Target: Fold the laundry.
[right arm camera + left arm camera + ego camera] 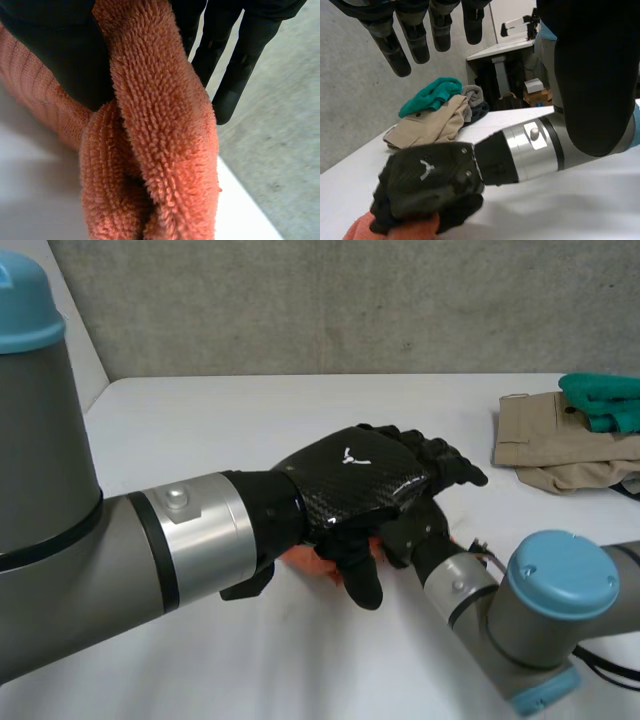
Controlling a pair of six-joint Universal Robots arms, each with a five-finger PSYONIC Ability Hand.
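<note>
We see the right robot hand (55, 55) clenched round a bunched orange towel (160, 150) lying low on the white worktop (250, 430). The left robot hand (415, 45) hovers just above it, fingers loose, grasping nothing. Well apart, at the worktop's right side, a khaki garment (560, 445) lies with a green cloth (605, 400) on top. A grey textured wall (300, 300) stands behind, and we see a second desk (505, 47) beyond.

Plain matte white worktop (250, 420), evenly lit, soft shadows. Rough grey concrete-look wall (350, 300) runs along its far edge. Past the worktop's edge, a second white desk on a grey leg (502, 50), dark clutter underneath.
</note>
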